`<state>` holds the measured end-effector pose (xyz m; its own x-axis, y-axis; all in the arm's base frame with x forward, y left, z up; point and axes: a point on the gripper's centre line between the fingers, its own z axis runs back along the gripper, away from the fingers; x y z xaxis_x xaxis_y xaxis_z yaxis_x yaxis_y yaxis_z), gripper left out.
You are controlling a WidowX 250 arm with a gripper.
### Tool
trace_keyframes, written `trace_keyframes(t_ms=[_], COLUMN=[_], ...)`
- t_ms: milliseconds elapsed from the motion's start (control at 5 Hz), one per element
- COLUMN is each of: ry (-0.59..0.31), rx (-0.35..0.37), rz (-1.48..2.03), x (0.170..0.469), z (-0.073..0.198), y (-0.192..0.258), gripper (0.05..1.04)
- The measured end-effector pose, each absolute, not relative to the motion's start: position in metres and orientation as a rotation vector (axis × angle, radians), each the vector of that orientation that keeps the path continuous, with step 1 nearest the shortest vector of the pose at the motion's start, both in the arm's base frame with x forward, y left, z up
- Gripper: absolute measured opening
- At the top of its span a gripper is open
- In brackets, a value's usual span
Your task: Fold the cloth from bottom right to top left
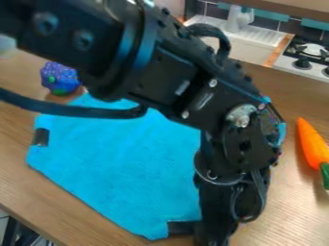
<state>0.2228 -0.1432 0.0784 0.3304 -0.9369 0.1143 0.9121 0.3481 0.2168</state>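
The black gripper (215, 233) hangs at the bottom edge of the camera view, right of centre, beside the cloth's lower right part. A bright blue cloth (122, 158) lies flat on the wooden table, left of the gripper, and the arm covers its upper right part. One dark patch (40, 137) sits on the cloth's left edge. Another dark piece (183, 227) lies at its bottom edge, against the gripper; whether it belongs to the cloth or the gripper I cannot tell.
An orange carrot (311, 143) with a green top lies right of the arm. A blue-purple bumpy toy (59, 78) rests past the cloth's upper left. Along the back stand a white sink (257, 42) and a stove (307, 58). The wooden table (38, 192) ends at lower left.
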Motion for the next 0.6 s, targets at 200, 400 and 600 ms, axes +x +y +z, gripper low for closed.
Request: trace_keyframes(t_ms=[200,400,600], ry=[-0.244,-0.245,-0.232], rx=[0.137,0.128,0.093], rz=[-1.226,-1.235,-1.252], x=[0.221,0.212,0.192], z=[0.074,0.073,0.076], y=[-0.147,-0.144,-0.141], gripper=[0.370,0.173,0.070])
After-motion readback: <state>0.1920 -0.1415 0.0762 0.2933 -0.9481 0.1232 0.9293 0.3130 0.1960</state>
